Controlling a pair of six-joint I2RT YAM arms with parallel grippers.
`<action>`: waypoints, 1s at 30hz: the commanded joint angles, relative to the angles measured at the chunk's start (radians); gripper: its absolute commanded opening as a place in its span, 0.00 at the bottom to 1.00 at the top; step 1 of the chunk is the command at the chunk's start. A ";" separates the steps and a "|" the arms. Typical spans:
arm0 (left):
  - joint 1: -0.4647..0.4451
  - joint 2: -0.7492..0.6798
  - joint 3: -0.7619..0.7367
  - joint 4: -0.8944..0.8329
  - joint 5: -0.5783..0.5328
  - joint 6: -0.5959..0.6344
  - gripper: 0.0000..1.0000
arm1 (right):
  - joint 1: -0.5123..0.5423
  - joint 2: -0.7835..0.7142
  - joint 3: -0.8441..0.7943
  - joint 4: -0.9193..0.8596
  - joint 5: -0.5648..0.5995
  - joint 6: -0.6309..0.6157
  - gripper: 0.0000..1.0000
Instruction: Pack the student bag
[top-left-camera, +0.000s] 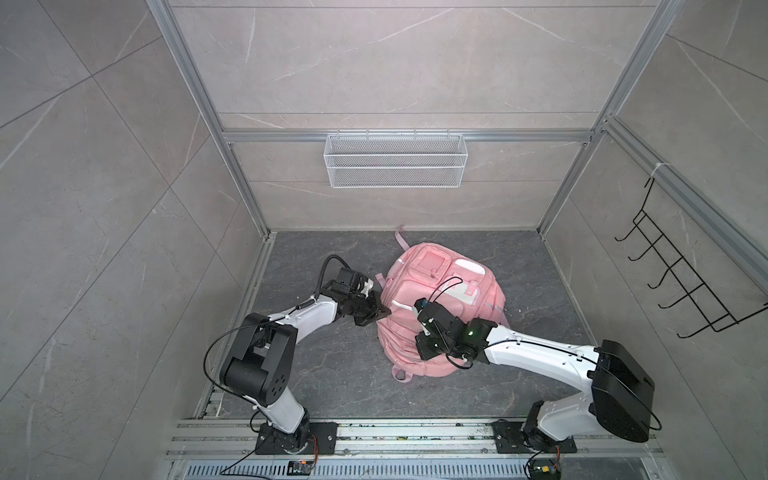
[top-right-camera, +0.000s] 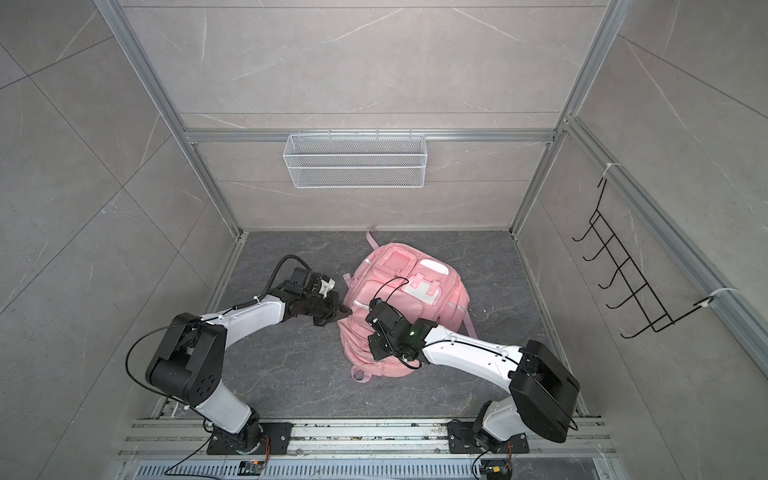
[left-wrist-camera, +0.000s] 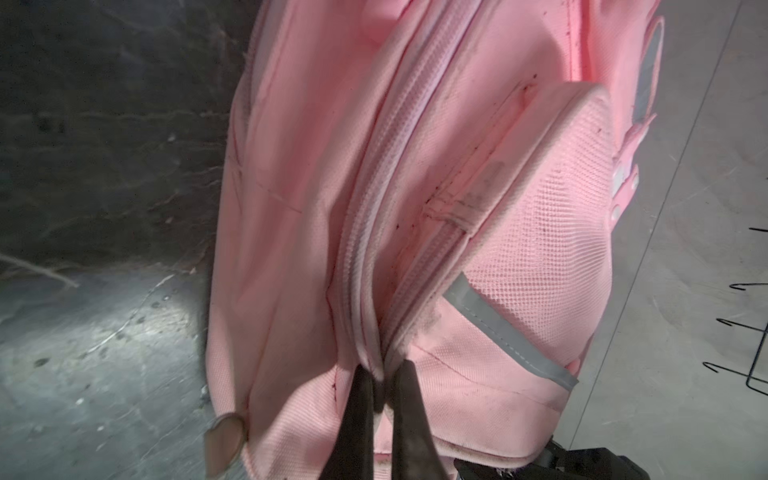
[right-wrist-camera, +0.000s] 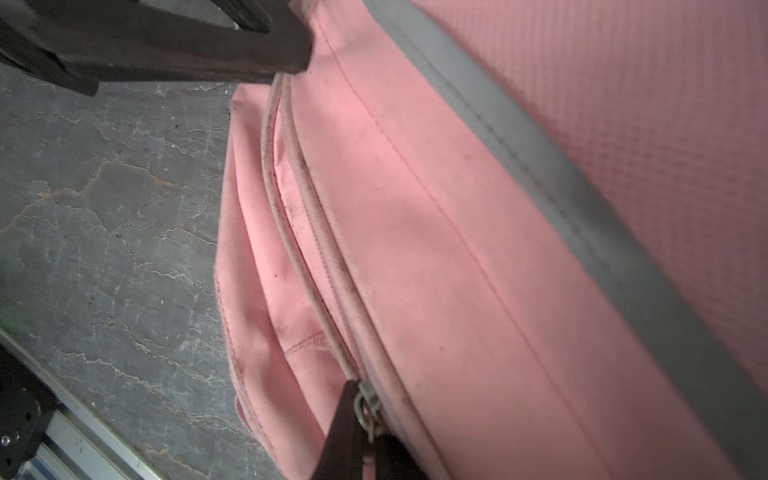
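The right gripper (right-wrist-camera: 369, 424) is clenched on the zip pull (right-wrist-camera: 367, 401) of the student bag (top-left-camera: 440, 291), which lies pockets-up mid-way across the table (top-left-camera: 332, 374). The left gripper (left-wrist-camera: 381, 384) clamps the zip seam (left-wrist-camera: 365, 270) at the bag's left side, likely bracing the fabric so the pull can travel.

One pink student bag (top-left-camera: 440, 307), one metal zipper pull (right-wrist-camera: 368, 409) visible on it. Two robot arms: left arm (top-left-camera: 307, 316), right arm (top-left-camera: 540, 353). One white wire mesh basket (top-left-camera: 395, 178), one black wire rack (top-left-camera: 681, 259) with five hooks.
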 joint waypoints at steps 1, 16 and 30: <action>-0.005 -0.022 0.000 0.089 0.035 -0.019 0.00 | -0.003 -0.028 0.002 0.044 -0.037 -0.033 0.00; 0.208 -0.066 -0.032 -0.012 0.009 0.118 0.00 | -0.068 -0.156 0.021 -0.300 0.115 0.008 0.00; 0.281 -0.042 -0.032 -0.116 -0.022 0.322 0.00 | -0.164 -0.038 0.119 -0.291 0.167 -0.111 0.00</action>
